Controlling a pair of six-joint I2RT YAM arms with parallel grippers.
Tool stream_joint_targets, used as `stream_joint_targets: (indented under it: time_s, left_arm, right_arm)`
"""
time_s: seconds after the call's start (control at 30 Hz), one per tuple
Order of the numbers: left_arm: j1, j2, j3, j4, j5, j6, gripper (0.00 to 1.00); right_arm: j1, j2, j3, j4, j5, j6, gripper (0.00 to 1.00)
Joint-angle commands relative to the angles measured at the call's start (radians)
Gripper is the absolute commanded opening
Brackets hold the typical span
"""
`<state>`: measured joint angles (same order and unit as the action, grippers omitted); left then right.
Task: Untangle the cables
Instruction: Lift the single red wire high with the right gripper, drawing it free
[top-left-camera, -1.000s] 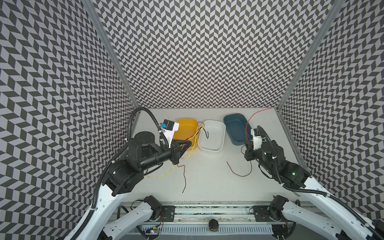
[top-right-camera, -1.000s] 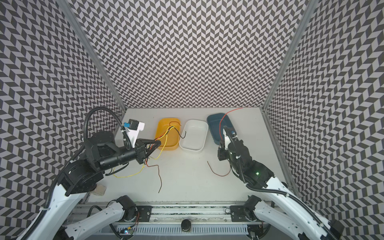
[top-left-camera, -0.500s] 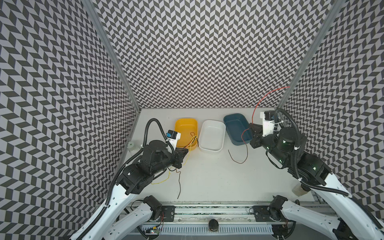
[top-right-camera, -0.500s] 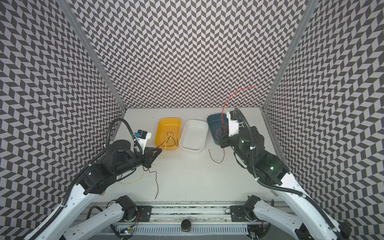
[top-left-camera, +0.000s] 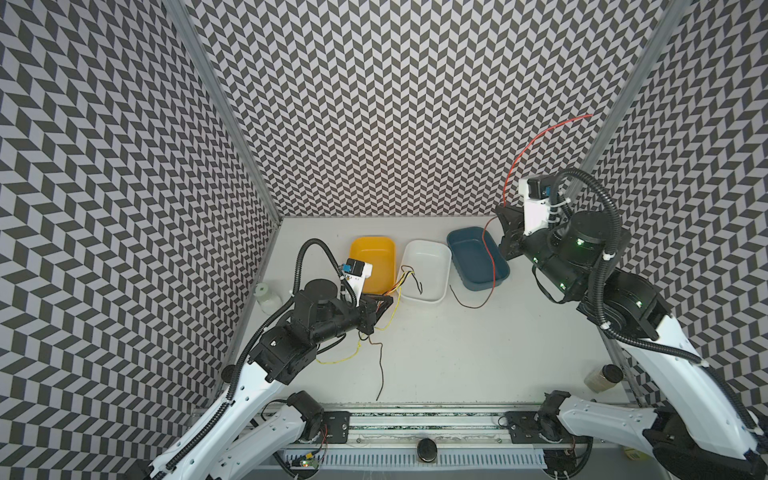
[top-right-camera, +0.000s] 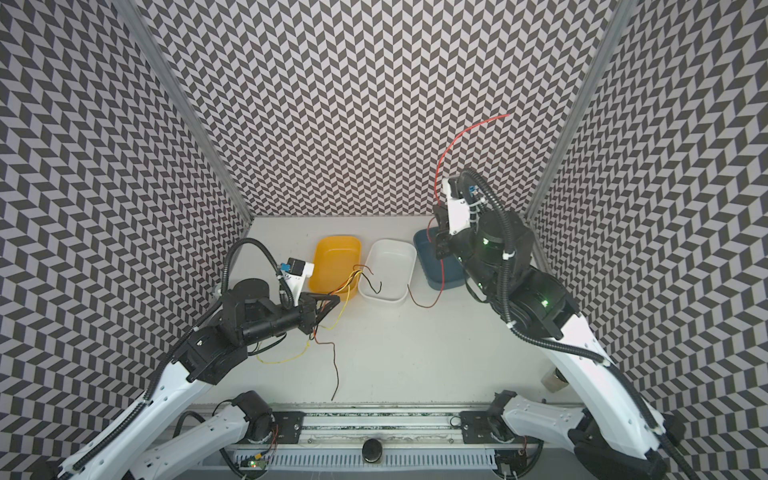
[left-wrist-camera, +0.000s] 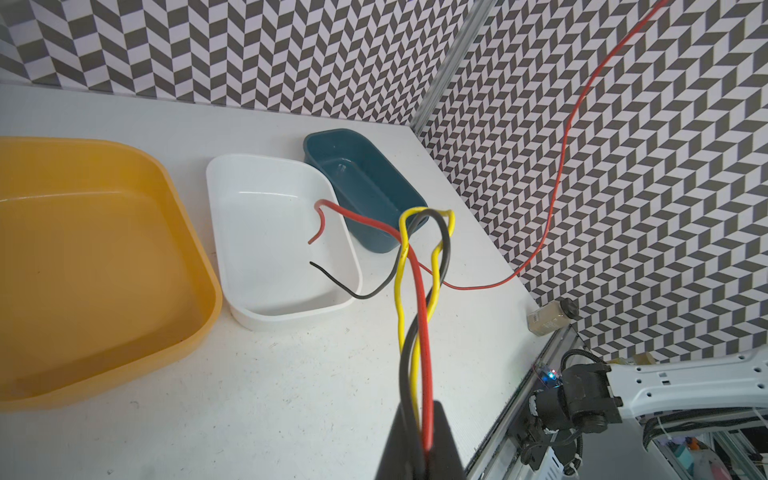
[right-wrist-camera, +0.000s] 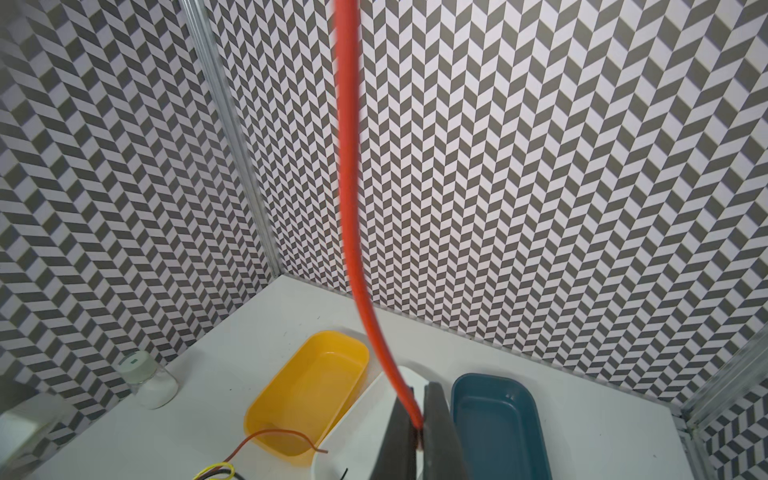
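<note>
— Since a second ago, the right tool (right-wrist-camera: 419, 415) has been lifted higher, and the red cable (right-wrist-camera: 349, 166) has been pulled up with it.
— Is it gripped?
— Yes, it is squeezed tight. Its low part is passed over the blue tray (top-left-camera: 473, 262) onto the worktop (top-left-camera: 457, 353).
— And the left tool (left-wrist-camera: 420, 432)?
— A bundle of cables (left-wrist-camera: 424, 332), yellow, black and red, is pinched there. Two ends are held over the white tray (left-wrist-camera: 266, 232).

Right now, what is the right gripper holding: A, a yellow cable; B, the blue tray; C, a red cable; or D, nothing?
C: in the right wrist view, the right gripper is shut on a red cable, which rises from between its fingers toward the wall.
</note>
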<state>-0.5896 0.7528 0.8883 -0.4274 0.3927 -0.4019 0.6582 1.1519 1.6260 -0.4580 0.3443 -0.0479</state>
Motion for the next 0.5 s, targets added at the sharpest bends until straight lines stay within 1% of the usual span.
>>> stream_joint_targets:
  time_s: [0.0, 0.13, 0.2, 0.33, 0.37, 0.47]
  left_arm:
    - [0.001, -0.06, 0.057, 0.006, -0.064, 0.047, 0.0]
    - [0.002, -0.178, 0.016, -0.004, -0.271, 0.113, 0.0]
    - [0.002, -0.217, -0.01, -0.006, -0.367, 0.124, 0.0]
    - [0.002, -0.272, -0.074, 0.03, -0.47, 0.125, 0.0]
    - [0.002, -0.311, -0.081, 0.028, -0.492, 0.128, 0.0]
    - [0.003, -0.342, -0.098, 0.016, -0.556, 0.129, 0.0]
  right_arm:
    - [-0.018, 0.042, 0.033, 0.064, 0.036, -0.096, 0.0]
    - [-0.033, 0.08, 0.058, 0.099, 0.008, -0.121, 0.0]
    - [-0.046, 0.105, 0.077, 0.107, -0.004, -0.131, 0.0]
    - [-0.083, 0.159, 0.117, 0.132, 0.004, -0.161, 0.0]
    - [-0.095, 0.17, 0.127, 0.135, 0.008, -0.162, 0.0]
    - [-0.115, 0.202, 0.148, 0.149, 0.001, -0.158, 0.0]
